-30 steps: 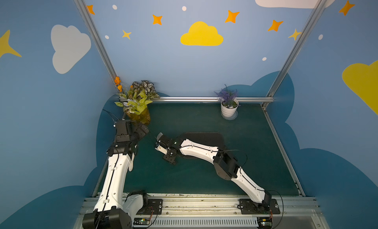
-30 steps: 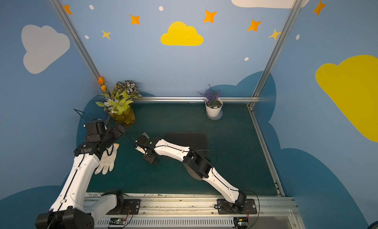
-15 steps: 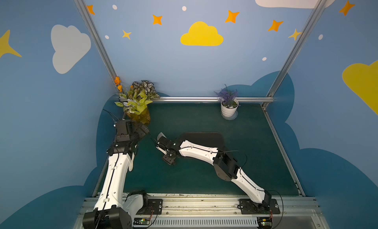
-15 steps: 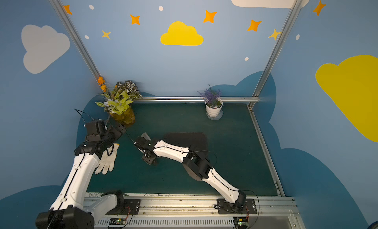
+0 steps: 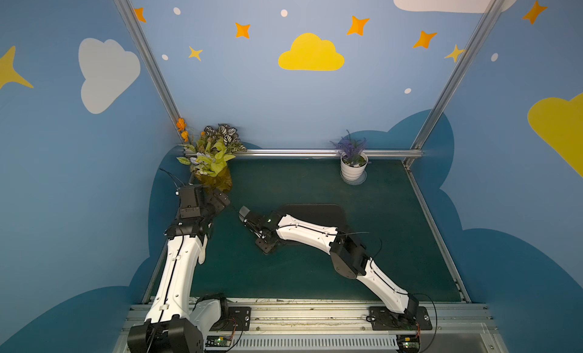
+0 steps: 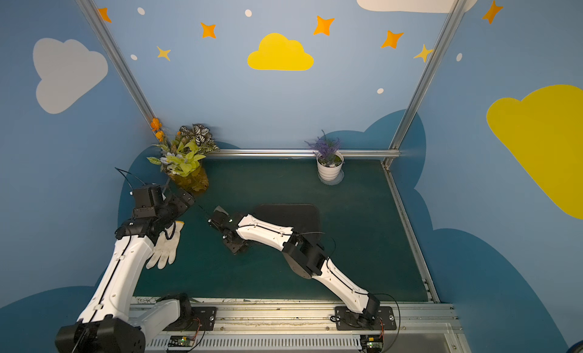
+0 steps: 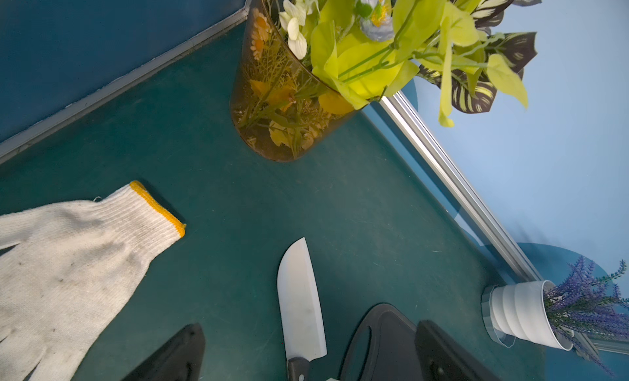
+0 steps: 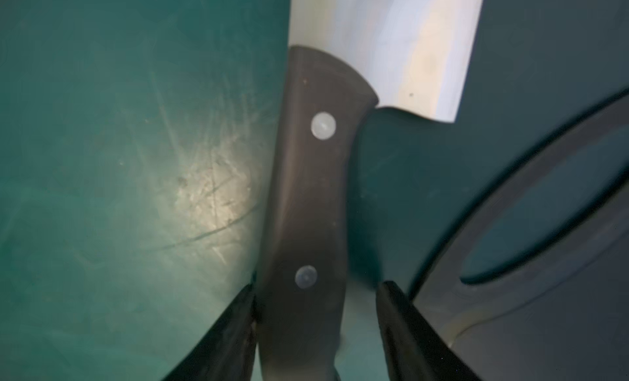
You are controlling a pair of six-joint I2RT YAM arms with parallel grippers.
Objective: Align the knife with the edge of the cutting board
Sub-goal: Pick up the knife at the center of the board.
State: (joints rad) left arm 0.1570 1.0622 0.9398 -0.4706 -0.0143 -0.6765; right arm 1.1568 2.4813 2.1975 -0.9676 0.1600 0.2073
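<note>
Knife: on the green mat, just beside the slot end of the cutting board, not on it. A strip of mat shows between handle and board. The handle runs at an angle to the slot end, not parallel.

Right gripper: jaws partly open, straddling the black handle near its rear rivet. One finger touches the handle's edge; a gap stands between the handle and the opposite finger. No firm hold visible. This view is blurred; the blade's outer end and the handle's butt are cut off.

Top views: only a corner of the blade shows; the handle is hidden under the right wrist. The right arm covers the board's near corner and slot end.

Left gripper: wide open, holding nothing, hanging above the mat near the flower vase. Its camera shows the blade whole, but the handle and board run off frame.

Glove: flat on the mat, partly under the left arm.
</note>
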